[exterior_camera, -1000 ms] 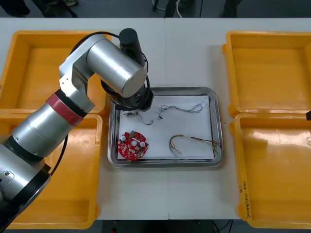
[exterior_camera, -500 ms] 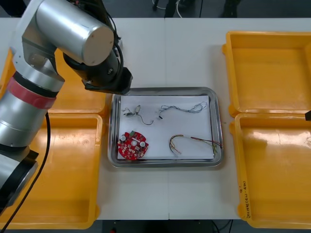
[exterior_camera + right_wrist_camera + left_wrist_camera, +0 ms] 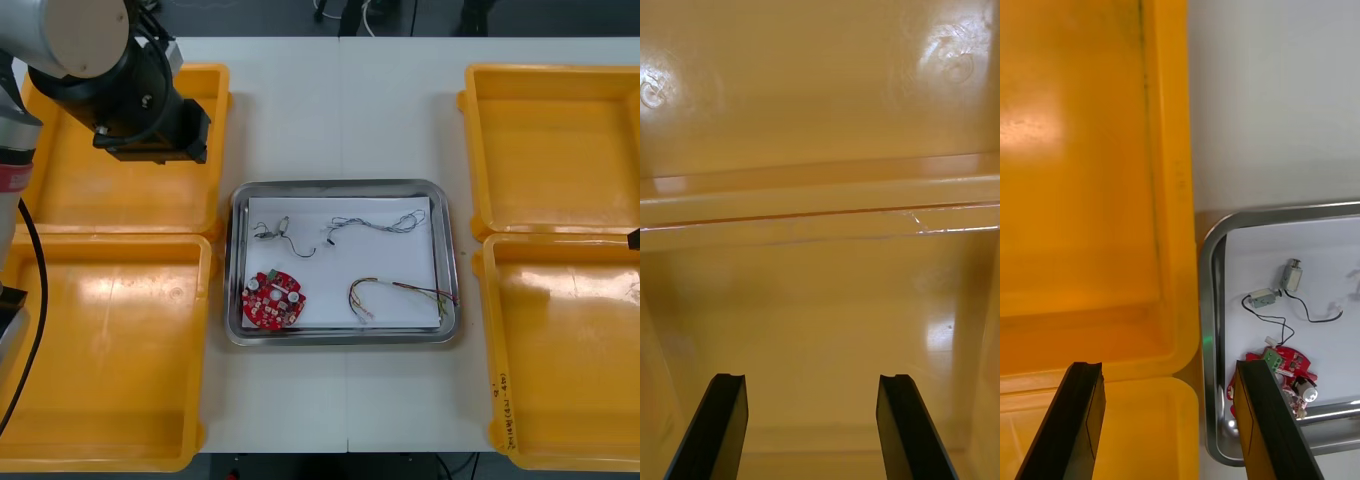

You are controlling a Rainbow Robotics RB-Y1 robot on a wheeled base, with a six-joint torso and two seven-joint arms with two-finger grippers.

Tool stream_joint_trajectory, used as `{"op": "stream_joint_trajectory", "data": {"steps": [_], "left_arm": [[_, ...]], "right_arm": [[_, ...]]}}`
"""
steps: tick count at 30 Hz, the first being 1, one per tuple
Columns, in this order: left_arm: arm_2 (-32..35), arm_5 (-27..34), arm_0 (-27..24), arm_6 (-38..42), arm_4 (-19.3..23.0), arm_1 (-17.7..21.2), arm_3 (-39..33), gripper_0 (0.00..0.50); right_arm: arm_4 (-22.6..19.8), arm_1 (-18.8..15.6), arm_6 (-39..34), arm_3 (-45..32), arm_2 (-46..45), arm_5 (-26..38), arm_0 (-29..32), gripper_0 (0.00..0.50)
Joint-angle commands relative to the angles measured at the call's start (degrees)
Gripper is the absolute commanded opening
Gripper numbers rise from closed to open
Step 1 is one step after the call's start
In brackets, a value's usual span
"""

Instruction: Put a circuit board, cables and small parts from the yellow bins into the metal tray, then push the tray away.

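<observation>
The metal tray (image 3: 340, 187) lies at the table's middle, white inside. It holds a round red circuit board (image 3: 274, 299), a red and yellow cable (image 3: 400, 294), a blue and white cable (image 3: 385, 223), and small metal parts on a black cable (image 3: 281, 231). My left arm (image 3: 140, 100) hangs over the far left yellow bin (image 3: 60, 190). In the left wrist view my left gripper (image 3: 1169, 369) is open above that bin's rim (image 3: 1169, 187), with the tray (image 3: 1212, 300), the small metal parts (image 3: 1292, 275) and the board (image 3: 1289, 370) beside one finger. My right gripper (image 3: 811, 379) is open over an orange bin floor (image 3: 820, 315).
Two yellow bins stand on the right (image 3: 550, 150) (image 3: 565, 350), and a near left bin (image 3: 100, 350) lies below my left arm. A bin wall ridge (image 3: 820, 202) crosses ahead of the right fingers. Bare table surrounds the tray.
My left arm has swung away from the tray's far left corner, leftward over the far left bin. The small metal parts it covered now lie in the open.
</observation>
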Motion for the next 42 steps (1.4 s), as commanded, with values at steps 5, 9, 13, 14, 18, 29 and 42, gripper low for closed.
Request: {"op": "stream_joint_trajectory", "data": {"steps": [5,9,13,14,18,29,42], "left_arm": [[7.1,0.5,3.0,-7.5,1.2,4.5,-3.8,0.500],[8.9,0.5,5.5,-8.3,1.6,5.5,-5.4,0.500],[10.6,0.5,8.1,-9.1,2.1,6.5,-7.0,0.500],[11.3,0.5,9.5,-9.3,2.3,7.1,-7.8,0.500],[13.0,0.5,12.0,-10.2,2.8,7.9,-9.1,0.500],[20.0,0.5,19.0,-17.3,3.9,8.7,-13.8,0.500],[24.4,0.5,29.5,-19.4,3.4,9.1,-20.6,0.500]], "right_arm": [[-0.3,0.0,-2.6,-1.2,0.0,0.2,0.7,0.500],[-0.2,0.0,-2.7,-1.2,0.1,0.2,0.7,0.500],[-0.4,0.0,-2.9,-1.2,0.1,0.2,0.7,0.500],[-0.4,0.0,-3.0,-1.2,0.1,0.2,0.7,0.500],[-0.4,0.0,-3.3,-1.2,0.0,0.2,0.7,0.500],[-1.3,0.0,-2.7,-1.2,0.2,0.2,-1.5,0.500],[-3.5,0.0,-3.1,-1.5,8.9,0.2,-9.2,0.500]]}}
